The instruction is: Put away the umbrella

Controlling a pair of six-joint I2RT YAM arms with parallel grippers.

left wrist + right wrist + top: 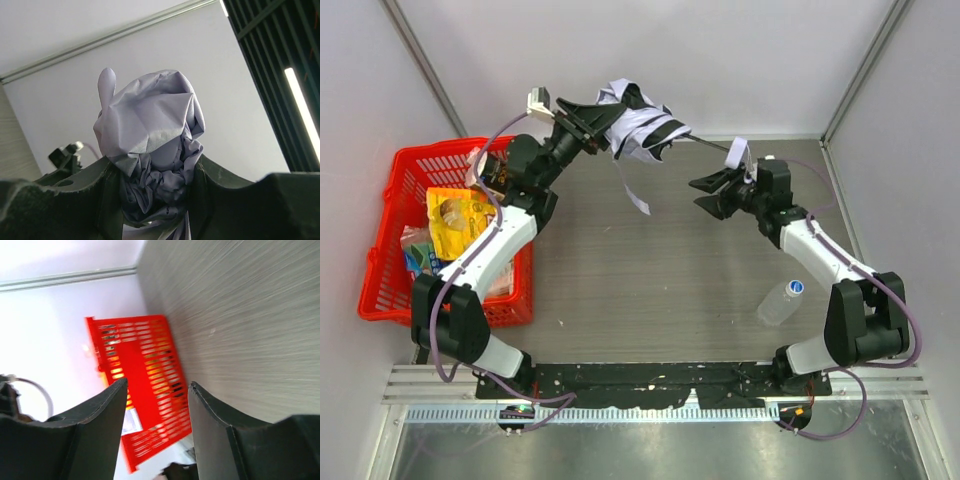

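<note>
umbrella [638, 128]: white with black stripes | basket [382, 270]: red | bottle cap [797, 287]: blue

The umbrella [638, 125] sits at the back; basket [390, 290] left; bottle [780, 302] front right on the table [660, 280].

Top view: bright, even, diffuse light, with only faint, soft shadows on the table [650, 290]. Left wrist view: a ceiling light strip [301, 117] glares to the right of the left fingers [65, 210], which are dark and soft-focused; the umbrella [150, 130] fabric between them is sharp. Right wrist view: the wall [45, 340] left of the right fingers [75, 440] is overexposed, the basket [140, 380] glows, and the table streaks with blur.
</note>
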